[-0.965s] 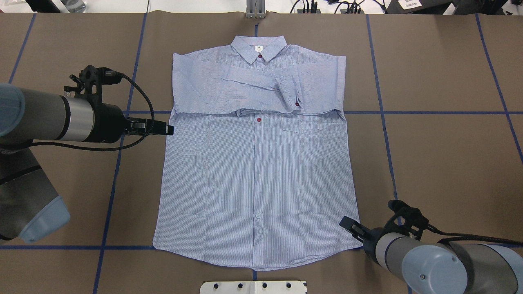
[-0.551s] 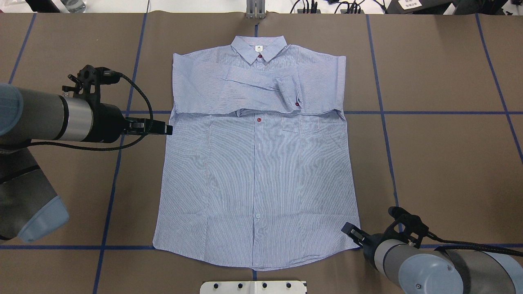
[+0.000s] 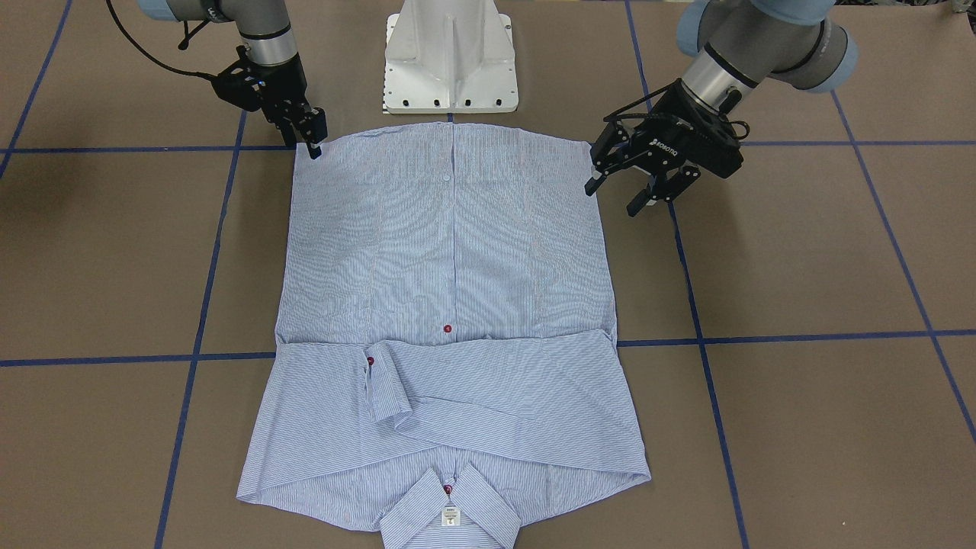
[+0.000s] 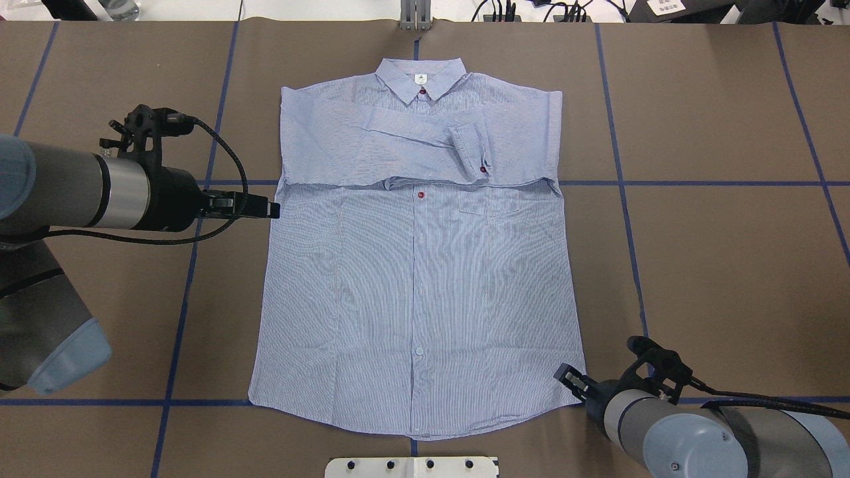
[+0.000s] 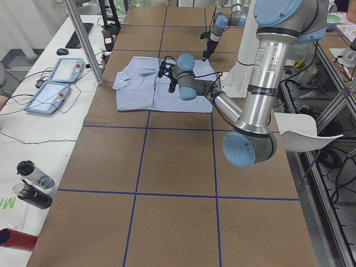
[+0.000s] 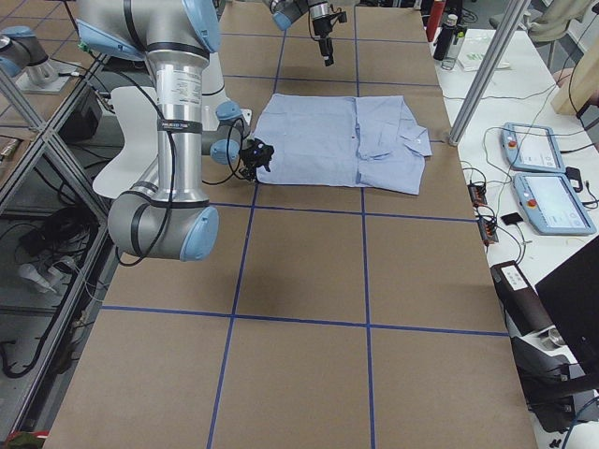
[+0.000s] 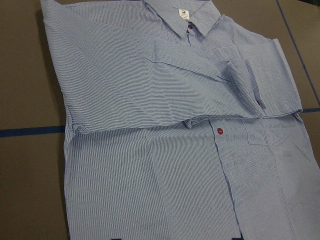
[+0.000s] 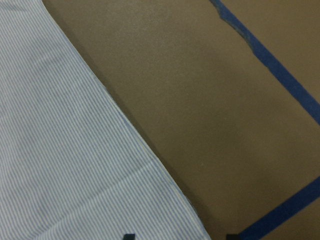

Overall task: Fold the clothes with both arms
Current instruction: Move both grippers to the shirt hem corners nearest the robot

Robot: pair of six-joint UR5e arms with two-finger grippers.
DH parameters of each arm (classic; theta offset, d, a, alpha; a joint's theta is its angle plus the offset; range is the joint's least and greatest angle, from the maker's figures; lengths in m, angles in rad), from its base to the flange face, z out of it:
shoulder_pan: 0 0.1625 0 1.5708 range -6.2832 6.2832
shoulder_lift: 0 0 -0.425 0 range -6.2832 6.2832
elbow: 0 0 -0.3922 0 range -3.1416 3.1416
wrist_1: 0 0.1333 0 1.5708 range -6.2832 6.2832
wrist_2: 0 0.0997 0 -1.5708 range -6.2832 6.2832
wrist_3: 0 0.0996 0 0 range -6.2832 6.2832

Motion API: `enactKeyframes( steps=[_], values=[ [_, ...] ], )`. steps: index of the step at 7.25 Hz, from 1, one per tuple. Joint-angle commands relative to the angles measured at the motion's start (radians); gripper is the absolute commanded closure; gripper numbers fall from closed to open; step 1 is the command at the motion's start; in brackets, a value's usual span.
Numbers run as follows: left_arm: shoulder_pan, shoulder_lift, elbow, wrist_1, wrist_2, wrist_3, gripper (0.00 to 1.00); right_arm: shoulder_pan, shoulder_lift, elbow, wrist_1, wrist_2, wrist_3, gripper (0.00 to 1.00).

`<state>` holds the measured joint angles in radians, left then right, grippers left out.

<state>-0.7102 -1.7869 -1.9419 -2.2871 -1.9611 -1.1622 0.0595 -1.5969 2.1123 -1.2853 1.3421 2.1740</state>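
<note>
The left pincer [image 4: 271, 210] hovers released at the left edge of the pinstriped shirt [image 4: 418, 279], just below its folded-over sleeves. The shirt lies flat, front up, mid-counter [image 4: 717, 265], collar at the far side. The right pincer [image 4: 564, 377] is released, fingertips straddling the near right hem corner.

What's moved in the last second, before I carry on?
The right gripper lowered slightly toward the shirt edge, nearing the hem corner, jaws open. The left gripper barely shifted and is open beside the opposite edge. The shirt lies unchanged, and nothing is grasped.
</note>
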Motion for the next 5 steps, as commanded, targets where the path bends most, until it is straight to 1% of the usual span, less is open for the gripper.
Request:
enactKeyframes(
  steps=[1, 2, 4, 5],
  values=[
    [0.000, 0.000, 0.000, 0.000, 0.001, -0.001, 0.21, 0.000, 0.000, 0.001, 0.000, 0.003, 0.001, 0.48],
    [0.000, 0.000, 0.000, 0.000, 0.001, -0.001, 0.21, 0.000, -0.002, 0.001, 0.000, 0.005, 0.001, 0.56],
    [0.000, 0.000, 0.000, 0.000, 0.001, -0.002, 0.21, -0.009, -0.008, 0.001, -0.003, 0.005, 0.001, 0.57],
    [0.000, 0.000, 0.000, 0.000, 0.001, -0.002, 0.21, -0.010, -0.008, 0.003, -0.003, 0.005, 0.001, 0.73]
  ],
)
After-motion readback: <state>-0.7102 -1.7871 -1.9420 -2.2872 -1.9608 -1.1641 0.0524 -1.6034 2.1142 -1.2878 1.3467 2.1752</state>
